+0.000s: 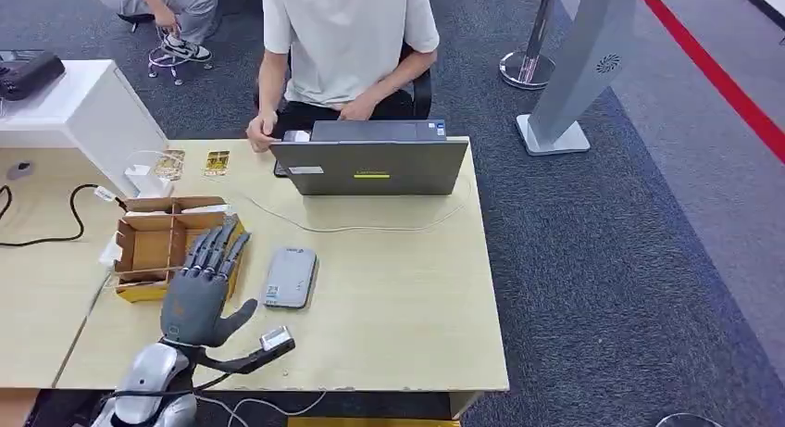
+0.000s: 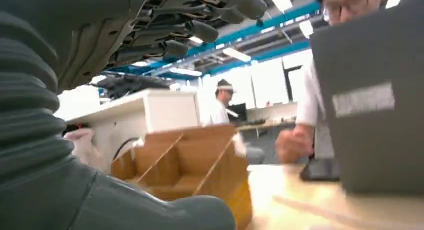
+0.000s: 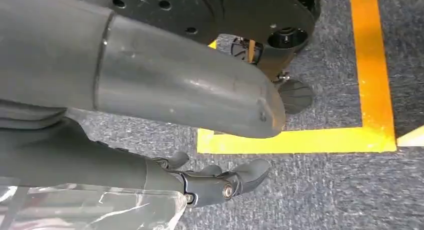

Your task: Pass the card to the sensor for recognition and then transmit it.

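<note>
left hand [image 1: 205, 283] open over box [image 1: 148, 244] edge

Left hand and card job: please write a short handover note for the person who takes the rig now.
Left hand: open, holding nothing, fingers spread over the cardboard box.
Right hand: hangs over the floor, fingers loosely curled, holding nothing.
Grey sensor lies on the table just right of the left hand.
Two cards lie at the far edge, near the person's hand.
Done: no card picked.
Left: take a card, present it, pass it on.
</note>
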Action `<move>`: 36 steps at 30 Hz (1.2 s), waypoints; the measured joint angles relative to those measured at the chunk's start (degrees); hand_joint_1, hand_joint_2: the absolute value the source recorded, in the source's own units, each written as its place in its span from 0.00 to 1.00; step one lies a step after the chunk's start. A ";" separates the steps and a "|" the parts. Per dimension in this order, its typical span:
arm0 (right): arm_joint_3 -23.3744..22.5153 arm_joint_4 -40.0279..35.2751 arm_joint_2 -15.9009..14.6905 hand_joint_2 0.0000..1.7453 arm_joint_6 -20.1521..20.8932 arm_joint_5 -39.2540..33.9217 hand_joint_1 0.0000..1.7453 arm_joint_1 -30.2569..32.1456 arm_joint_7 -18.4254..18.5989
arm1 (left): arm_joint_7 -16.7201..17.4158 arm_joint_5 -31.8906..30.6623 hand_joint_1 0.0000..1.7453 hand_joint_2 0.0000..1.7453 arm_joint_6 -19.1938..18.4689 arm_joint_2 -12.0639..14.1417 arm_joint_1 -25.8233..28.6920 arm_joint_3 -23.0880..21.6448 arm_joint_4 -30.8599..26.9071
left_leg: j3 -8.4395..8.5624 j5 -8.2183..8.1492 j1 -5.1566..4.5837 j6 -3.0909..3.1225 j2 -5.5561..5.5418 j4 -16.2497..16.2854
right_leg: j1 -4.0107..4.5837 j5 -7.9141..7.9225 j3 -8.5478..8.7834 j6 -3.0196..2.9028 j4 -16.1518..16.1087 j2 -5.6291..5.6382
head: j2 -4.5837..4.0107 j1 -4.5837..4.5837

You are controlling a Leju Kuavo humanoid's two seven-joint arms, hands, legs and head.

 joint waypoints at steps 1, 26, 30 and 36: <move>-0.04 0.00 0.00 0.00 0.00 0.13 0.00 0.00 0.04 | -0.04 0.17 0.00 1.00 0.00 0.33 0.93 0.57 0.02 | 0.00 0.00 0.00 0.00 -0.01 0.00 | 0.00 0.00 0.00 0.00 0.00 0.00 | -0.02 0.00; -0.37 -0.02 0.15 0.00 0.39 3.26 0.00 -0.53 0.57 | -2.86 -4.44 0.00 1.00 17.68 0.85 0.71 12.96 12.50 | 0.01 0.01 0.00 0.00 -0.06 0.01 | 0.00 0.00 0.03 0.00 0.00 -0.07 | -0.02 0.02; -0.37 -0.02 0.22 0.00 0.72 3.43 0.00 -0.58 0.76 | -3.06 -4.53 0.00 1.00 17.42 0.46 -0.86 13.16 14.53 | 0.01 0.01 0.00 0.00 -0.06 0.01 | 0.00 0.00 0.03 0.00 0.00 -0.07 | 0.00 0.00; -0.37 -0.02 0.24 0.00 0.79 3.65 0.00 -0.75 1.24 | -2.73 -6.42 0.00 1.00 16.50 -0.11 -4.48 13.13 18.68 | 0.02 0.03 0.00 0.01 -0.07 0.03 | 0.00 0.02 0.04 -0.02 0.00 -0.10 | -0.02 0.00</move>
